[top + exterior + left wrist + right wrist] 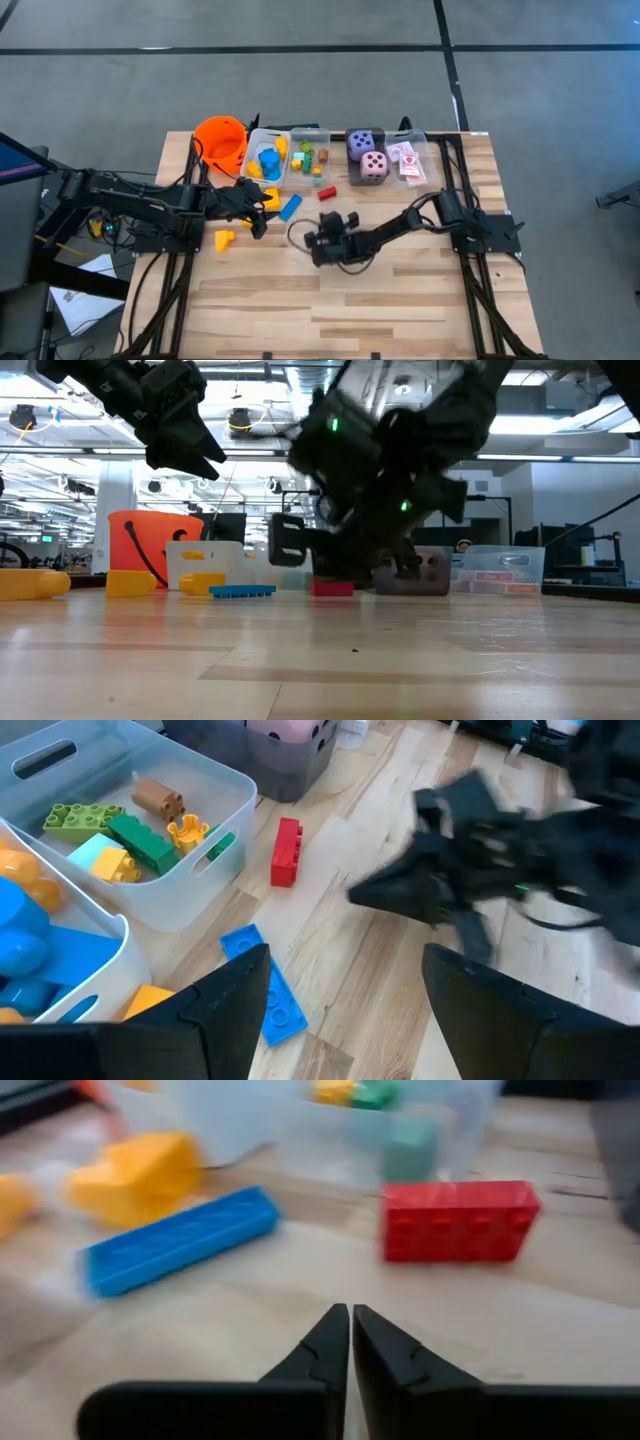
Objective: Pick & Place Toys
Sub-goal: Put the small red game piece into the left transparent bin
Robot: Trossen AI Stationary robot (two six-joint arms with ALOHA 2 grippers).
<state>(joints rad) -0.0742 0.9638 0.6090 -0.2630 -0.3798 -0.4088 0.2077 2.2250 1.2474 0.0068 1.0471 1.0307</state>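
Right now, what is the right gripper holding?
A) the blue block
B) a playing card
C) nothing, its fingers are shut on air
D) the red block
C: in the right wrist view the right gripper has its fingertips pressed together with nothing between them, while the red block and the blue block lie on the table ahead of it.

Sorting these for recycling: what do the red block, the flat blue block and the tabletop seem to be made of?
Red block: seemingly hard moulded plastic, studded, even colour. Flat blue block: the same, with studs. Tabletop: wood planks, visible grain and seams, satin finish.
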